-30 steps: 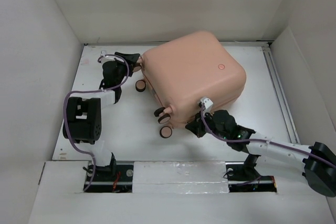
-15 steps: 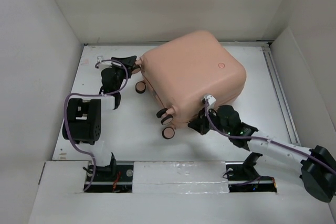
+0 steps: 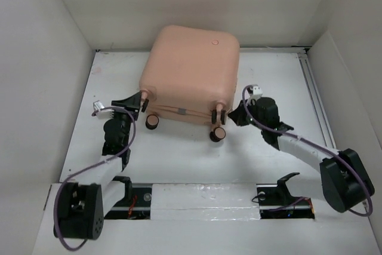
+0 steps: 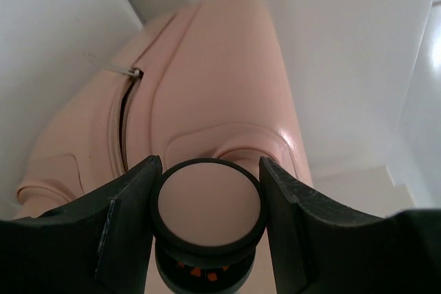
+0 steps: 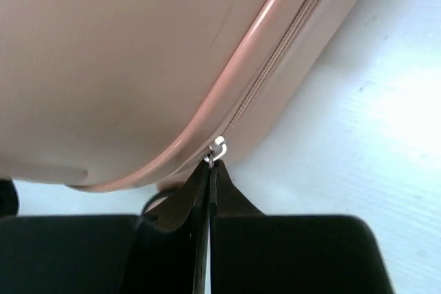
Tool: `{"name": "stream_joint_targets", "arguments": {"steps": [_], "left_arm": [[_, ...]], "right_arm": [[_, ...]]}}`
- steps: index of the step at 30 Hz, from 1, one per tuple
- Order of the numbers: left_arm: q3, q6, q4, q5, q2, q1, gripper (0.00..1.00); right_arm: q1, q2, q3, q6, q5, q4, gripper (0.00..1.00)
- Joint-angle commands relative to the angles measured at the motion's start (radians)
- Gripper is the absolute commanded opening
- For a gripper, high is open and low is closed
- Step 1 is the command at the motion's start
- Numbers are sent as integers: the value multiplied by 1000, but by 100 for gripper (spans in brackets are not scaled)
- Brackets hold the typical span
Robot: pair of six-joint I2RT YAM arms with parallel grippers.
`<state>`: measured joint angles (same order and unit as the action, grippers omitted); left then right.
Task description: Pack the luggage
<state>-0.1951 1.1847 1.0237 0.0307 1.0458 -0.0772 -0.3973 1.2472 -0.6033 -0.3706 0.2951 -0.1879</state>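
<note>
One luggage (image 3: 191, 70), two tools: left tool (image 4: 209, 169) clamps one wheel (image 4: 209, 204), right tool (image 5: 210, 170) pinches zip pull (image 5: 218, 147).

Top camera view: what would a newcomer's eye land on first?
The pale salmon-pink hard-shell suitcase, by far the largest thing, sits at the far middle of the white table. The left gripper clamps a pink-and-black wheel at its left corner; the right gripper is pinched shut on the small metal zipper pull at its right corner.
</note>
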Motion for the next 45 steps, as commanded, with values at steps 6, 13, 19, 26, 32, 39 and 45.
{"name": "stream_joint_targets", "arguments": {"steps": [6, 13, 19, 26, 32, 39, 45], "left_arm": [[28, -45, -201, -247, -268, -85, 0], [-13, -45, -201, -304, -253, -85, 0], [-84, -132, -201, -287, -155, -183, 0], [-150, -142, -82, -201, 9, -430, 0], [-204, -102, 33, -201, 126, -565, 0], [-237, -79, 74, -189, 169, -630, 0], [-260, -79, 69, -210, 149, -630, 0]], "right_arm": [[-597, -120, 295, -111, -423, -593, 0], [-563, 0, 56, -2, -574, -507, 0], [-279, -169, -10, 21, -457, -355, 0], [-46, -184, 32, -92, -125, -332, 0], [-245, 8, 231, -182, -184, -686, 0], [-522, 77, 97, -18, -456, -569, 0], [-531, 66, -25, -8, -366, -449, 0]]}}
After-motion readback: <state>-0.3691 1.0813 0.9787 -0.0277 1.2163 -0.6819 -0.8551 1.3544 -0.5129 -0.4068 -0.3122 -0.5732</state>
